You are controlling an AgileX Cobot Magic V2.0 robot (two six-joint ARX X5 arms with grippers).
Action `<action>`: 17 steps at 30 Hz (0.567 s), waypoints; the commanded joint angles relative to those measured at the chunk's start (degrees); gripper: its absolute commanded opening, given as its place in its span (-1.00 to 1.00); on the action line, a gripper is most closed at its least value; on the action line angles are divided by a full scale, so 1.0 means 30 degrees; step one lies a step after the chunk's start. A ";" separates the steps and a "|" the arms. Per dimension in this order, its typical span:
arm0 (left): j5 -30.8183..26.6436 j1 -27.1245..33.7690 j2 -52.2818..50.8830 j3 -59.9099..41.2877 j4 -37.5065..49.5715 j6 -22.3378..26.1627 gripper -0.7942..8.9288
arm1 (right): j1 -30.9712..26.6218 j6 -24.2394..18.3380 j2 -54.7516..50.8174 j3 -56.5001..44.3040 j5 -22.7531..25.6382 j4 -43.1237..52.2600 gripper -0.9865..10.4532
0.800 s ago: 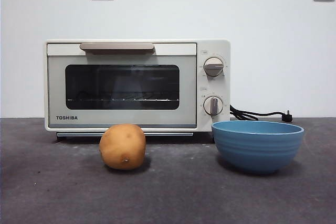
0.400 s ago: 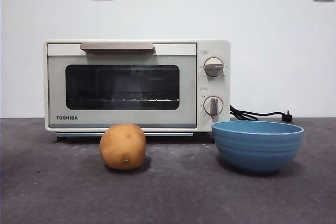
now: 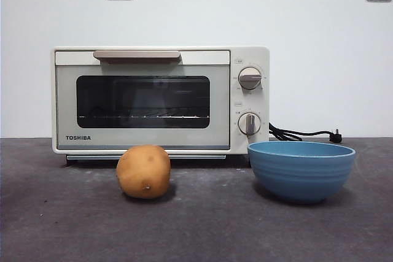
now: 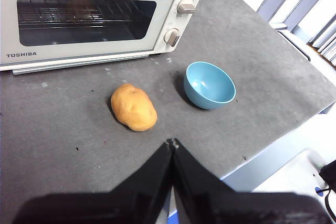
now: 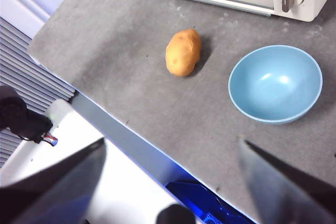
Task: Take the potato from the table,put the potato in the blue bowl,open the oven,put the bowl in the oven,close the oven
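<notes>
left gripper (image 4: 172, 142) pinched together, potato (image 3: 143, 172) apart from blue bowl (image 3: 301, 170)

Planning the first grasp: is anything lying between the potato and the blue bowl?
Nothing visible does. The potato and the blue bowl sit apart on bare table, in front of the closed oven; both grippers hang back off the table's edge.
</notes>
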 commanded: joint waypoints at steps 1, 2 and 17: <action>-0.0007 -0.0058 -0.0007 0.0044 0.0080 0.0270 -0.85 | 0.0248 0.0750 0.0474 0.0051 -0.0780 0.0867 0.28; -0.0015 -0.0058 -0.0007 0.0044 0.0109 0.0270 -0.85 | 0.0386 0.0933 0.0699 0.0051 -0.0976 0.1275 0.28; -0.0051 -0.0044 -0.0007 0.0044 0.0335 0.0262 -0.85 | 0.7482 0.3869 0.7519 0.0109 0.2557 0.9114 0.27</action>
